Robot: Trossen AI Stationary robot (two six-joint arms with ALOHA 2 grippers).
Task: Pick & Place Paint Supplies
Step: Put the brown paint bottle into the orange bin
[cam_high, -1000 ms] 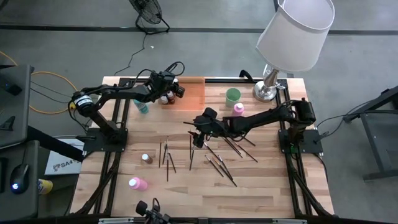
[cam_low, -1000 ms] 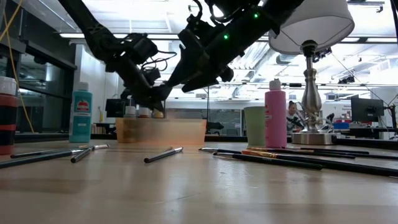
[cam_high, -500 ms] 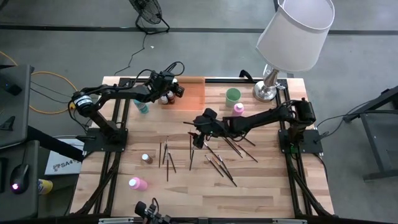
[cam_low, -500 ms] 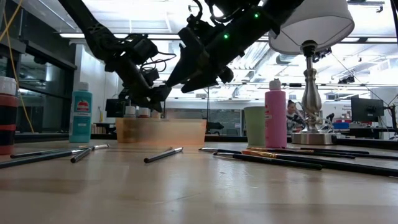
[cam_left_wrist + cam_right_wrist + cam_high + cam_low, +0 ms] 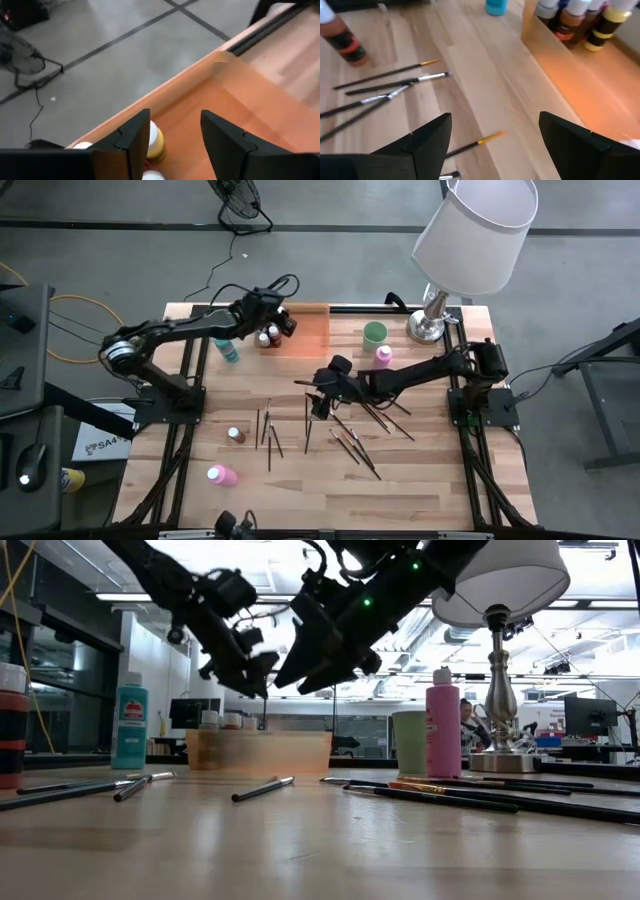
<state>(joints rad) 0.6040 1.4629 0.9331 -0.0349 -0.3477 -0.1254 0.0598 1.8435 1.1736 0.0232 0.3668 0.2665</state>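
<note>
My left hand (image 5: 172,142) hangs over the near end of the orange tray (image 5: 312,330), its fingers apart with nothing between them; directly under it stand the bottles already in the tray, one with a yellow body (image 5: 156,145). My right hand (image 5: 492,145) hovers low over the counter (image 5: 420,470) with its fingers spread wide and empty, and the loose paintbrushes (image 5: 345,442) lie scattered just below and in front of it, one with a yellow-gold ferrule (image 5: 472,144) right between my fingers.

I judge those brushes to be light, stiff and thin, lying flat on the wood, so they will roll or skid if I nudge them. I would take one across the middle of its handle, fingers square to its length, closing gently right at the counter surface.

The remaining bottles, a brown one (image 5: 236,435), a teal one and two pink ones (image 5: 220,475), stand toward my left arm's side, except for one pink one by the green cup. They look rigid and smooth; I'd grip the body below the cap.
</note>
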